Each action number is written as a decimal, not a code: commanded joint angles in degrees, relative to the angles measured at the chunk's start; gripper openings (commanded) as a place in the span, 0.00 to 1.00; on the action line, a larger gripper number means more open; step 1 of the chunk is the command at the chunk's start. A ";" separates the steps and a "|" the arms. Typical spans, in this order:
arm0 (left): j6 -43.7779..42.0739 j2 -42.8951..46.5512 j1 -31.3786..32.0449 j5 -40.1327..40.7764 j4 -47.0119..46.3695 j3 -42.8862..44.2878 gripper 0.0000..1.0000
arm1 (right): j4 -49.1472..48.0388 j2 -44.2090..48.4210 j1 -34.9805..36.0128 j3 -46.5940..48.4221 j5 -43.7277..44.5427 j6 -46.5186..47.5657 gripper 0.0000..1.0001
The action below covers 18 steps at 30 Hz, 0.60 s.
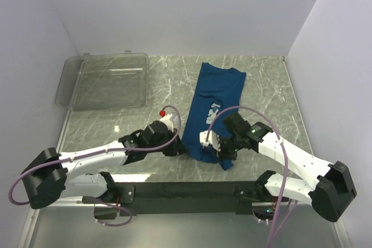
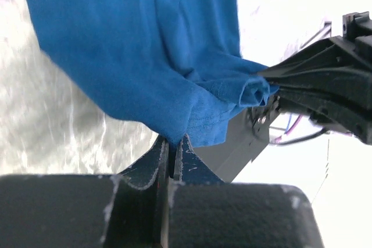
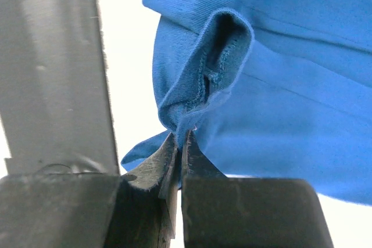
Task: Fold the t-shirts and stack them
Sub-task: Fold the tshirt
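A dark blue t-shirt (image 1: 215, 103) lies folded lengthwise down the middle of the marble table, a pale print showing on it. My left gripper (image 1: 181, 149) is shut on the shirt's near left corner; blue cloth (image 2: 145, 68) is pinched between its jaws (image 2: 173, 143). At the near right corner, my right gripper (image 1: 224, 154) is shut on the hem, with a rolled fold of fabric (image 3: 215, 68) rising from its closed tips (image 3: 181, 137). Both near corners look raised off the table.
A clear plastic bin (image 1: 104, 79) stands at the back left of the table. White walls close in the sides and back. In the left wrist view, the right arm (image 2: 325, 79) shows close to the right.
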<state>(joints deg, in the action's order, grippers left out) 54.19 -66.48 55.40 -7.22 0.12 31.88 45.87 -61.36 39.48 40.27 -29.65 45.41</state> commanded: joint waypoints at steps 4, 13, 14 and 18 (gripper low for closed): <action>-5.32 -5.85 -4.77 -3.84 1.81 8.72 0.00 | 3.44 -3.74 -8.71 7.44 -1.55 5.74 0.00; -9.36 -19.91 -11.62 -7.19 2.78 21.37 0.00 | 7.39 -17.01 -18.65 19.12 -3.05 12.07 0.00; -9.54 -22.09 -12.06 -7.19 3.13 22.43 0.00 | 7.57 -17.90 -19.35 20.10 -3.22 12.33 0.00; -10.25 -27.03 -14.61 -7.63 3.83 27.87 0.00 | 8.53 -23.17 -22.08 25.02 -3.75 13.21 0.00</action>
<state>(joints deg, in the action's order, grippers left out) 46.17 -91.33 42.33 -13.21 3.64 55.11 52.40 -82.48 18.87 61.08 -31.70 56.16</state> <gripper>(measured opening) 0.034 0.023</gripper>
